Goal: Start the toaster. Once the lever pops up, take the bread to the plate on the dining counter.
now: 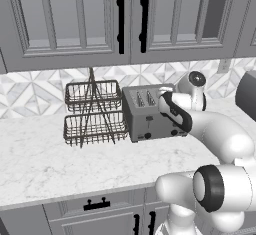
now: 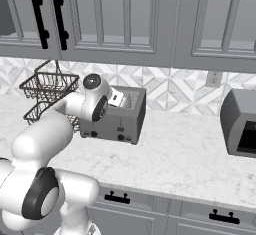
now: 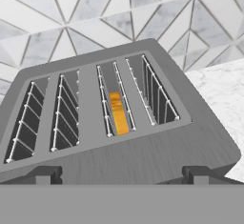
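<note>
The grey brushed-metal toaster [image 1: 145, 116] stands on the marble worktop against the tiled wall, also seen from the other side [image 2: 122, 119]. In the hand view its four slots [image 3: 95, 108] lie just below me. A golden-orange slice of bread [image 3: 118, 112] sits low in the third slot from the left. My gripper [image 3: 123, 175] hovers over the toaster's near top edge, open, its two dark fingertips [image 3: 47, 174] spread wide with nothing between them. The plate and the dining counter are out of view.
A two-tier wire basket rack [image 1: 92, 111] stands close to the toaster's left. A dark grey appliance [image 2: 240, 121] sits farther right on the worktop. Wall cabinets [image 1: 120, 19] hang low overhead. Bare marble [image 2: 175, 154] lies in front of the toaster.
</note>
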Tool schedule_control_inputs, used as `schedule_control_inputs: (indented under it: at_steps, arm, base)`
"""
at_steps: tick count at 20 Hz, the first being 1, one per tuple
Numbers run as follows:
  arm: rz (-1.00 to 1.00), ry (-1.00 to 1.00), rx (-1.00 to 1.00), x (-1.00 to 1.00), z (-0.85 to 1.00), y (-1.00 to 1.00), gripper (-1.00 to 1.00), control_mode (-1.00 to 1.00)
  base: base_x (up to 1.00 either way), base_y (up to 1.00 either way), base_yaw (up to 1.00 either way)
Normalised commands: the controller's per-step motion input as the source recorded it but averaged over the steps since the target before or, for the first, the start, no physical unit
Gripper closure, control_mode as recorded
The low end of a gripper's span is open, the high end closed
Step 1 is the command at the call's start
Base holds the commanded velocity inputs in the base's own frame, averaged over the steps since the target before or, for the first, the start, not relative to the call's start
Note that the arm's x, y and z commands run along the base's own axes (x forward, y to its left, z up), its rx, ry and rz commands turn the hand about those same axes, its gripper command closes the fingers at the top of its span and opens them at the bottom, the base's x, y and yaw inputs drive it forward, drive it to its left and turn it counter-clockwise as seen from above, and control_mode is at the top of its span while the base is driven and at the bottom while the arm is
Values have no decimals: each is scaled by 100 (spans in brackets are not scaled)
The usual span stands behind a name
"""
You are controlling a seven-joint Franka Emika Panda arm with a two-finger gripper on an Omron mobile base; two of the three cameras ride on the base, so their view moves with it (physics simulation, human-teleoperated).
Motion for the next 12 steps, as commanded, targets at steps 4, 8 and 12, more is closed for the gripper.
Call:
schedule_control_inputs:
  at_steps: [4, 8, 12]
  arm:
    - [0, 0, 0, 0, 0, 0, -100, -100]
    - [0, 0, 0, 0, 0, 0, -100, -100]
    - [0, 0, 0, 0, 0, 0, -100, -100]
  base:
    - [0, 0, 0]
    - [0, 0, 0]
    - [0, 0, 0]
